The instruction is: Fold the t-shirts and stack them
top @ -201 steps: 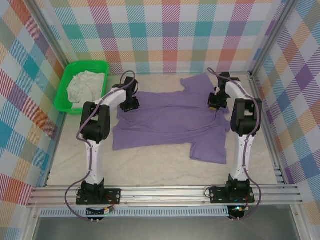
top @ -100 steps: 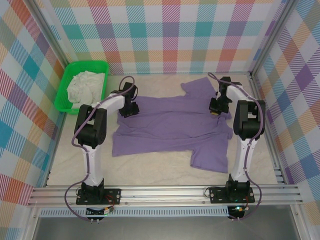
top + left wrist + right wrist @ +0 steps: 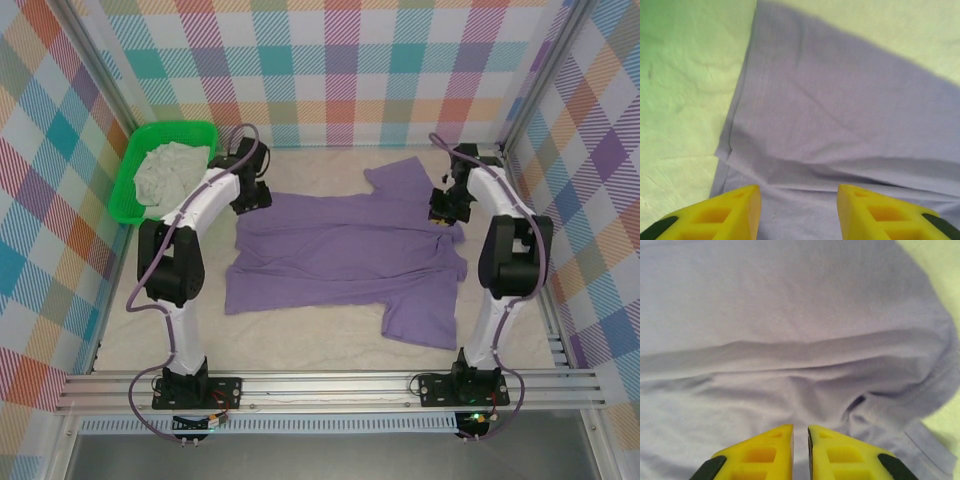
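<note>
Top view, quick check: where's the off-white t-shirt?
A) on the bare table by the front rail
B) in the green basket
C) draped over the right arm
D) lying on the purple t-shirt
B: the off-white t-shirt lies bunched inside the green basket at the far left corner, apart from the purple t-shirt spread on the table.
</note>
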